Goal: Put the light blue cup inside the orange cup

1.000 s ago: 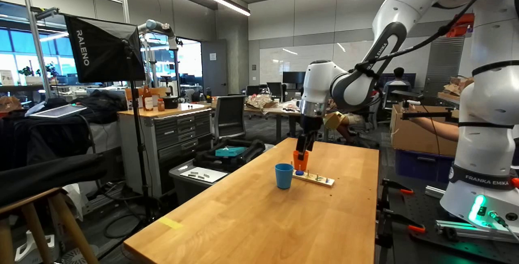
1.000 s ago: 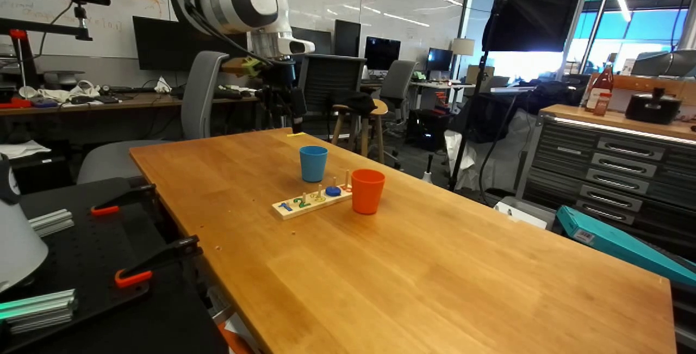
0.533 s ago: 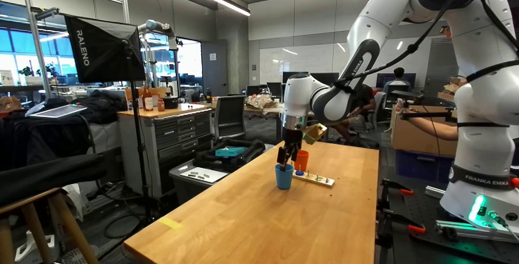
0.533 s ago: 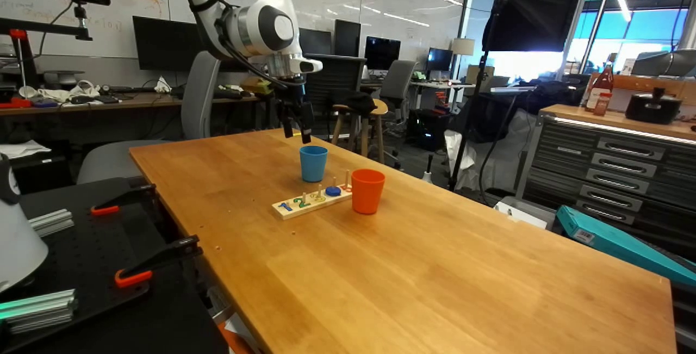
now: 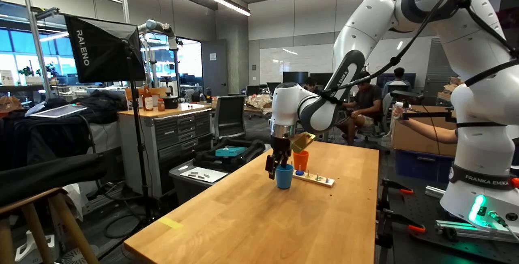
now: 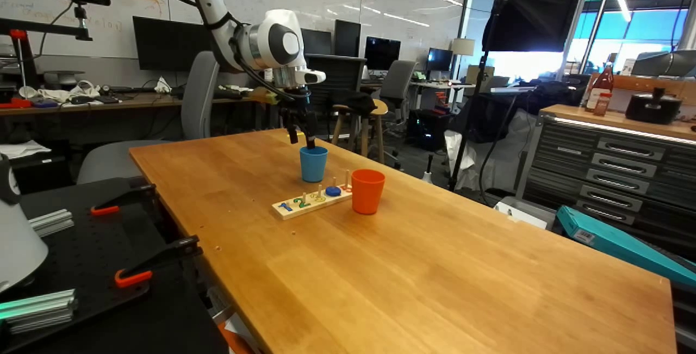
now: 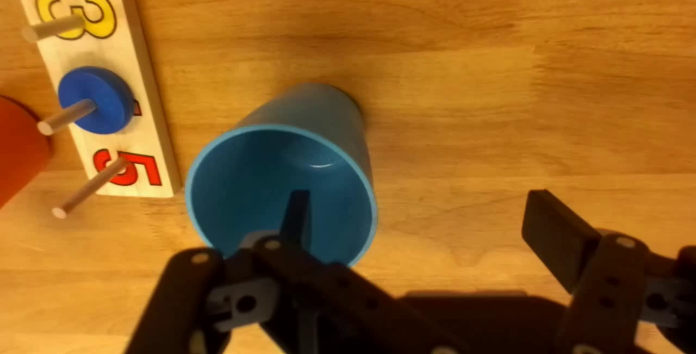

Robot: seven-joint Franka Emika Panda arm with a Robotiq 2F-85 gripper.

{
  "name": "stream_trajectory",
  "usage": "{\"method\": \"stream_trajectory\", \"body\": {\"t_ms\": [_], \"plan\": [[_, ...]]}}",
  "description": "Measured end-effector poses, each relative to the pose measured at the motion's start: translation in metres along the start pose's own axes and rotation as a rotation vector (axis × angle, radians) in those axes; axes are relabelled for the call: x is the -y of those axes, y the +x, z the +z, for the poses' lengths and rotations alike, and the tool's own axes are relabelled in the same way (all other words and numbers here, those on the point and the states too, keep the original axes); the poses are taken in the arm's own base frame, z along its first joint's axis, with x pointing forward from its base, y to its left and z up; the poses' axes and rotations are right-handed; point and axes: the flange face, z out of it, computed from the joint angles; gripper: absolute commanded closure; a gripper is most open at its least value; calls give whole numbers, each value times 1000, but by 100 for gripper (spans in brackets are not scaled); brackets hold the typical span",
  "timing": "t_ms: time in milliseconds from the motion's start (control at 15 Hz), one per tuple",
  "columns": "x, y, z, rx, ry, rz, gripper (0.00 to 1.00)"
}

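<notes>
The light blue cup (image 7: 283, 169) stands on the bench (image 7: 462, 98), its rim between the spread fingers (image 7: 557, 237) of my gripper (image 7: 424, 221): one at the mouth (inside? I can't tell), one outside.

On the table (image 5: 259, 227), the blue cup (image 6: 314, 167) and orange cup (image 6: 367, 193) are stood nearer one long edge, a board (image 6: 311, 203) set between them. Yellow tape (image 5: 171, 222) is stuck near one corner.
</notes>
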Motion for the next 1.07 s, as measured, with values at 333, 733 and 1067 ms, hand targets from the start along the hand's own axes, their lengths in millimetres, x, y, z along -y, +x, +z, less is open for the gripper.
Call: {"method": "stream_trajectory", "body": {"t_ms": [333,733,1067], "plan": [[-2,5,29,23,-18,5,65],[-3,2,39,39,-23,6,100],[-12,6,39,35,-31,8,99]]}}
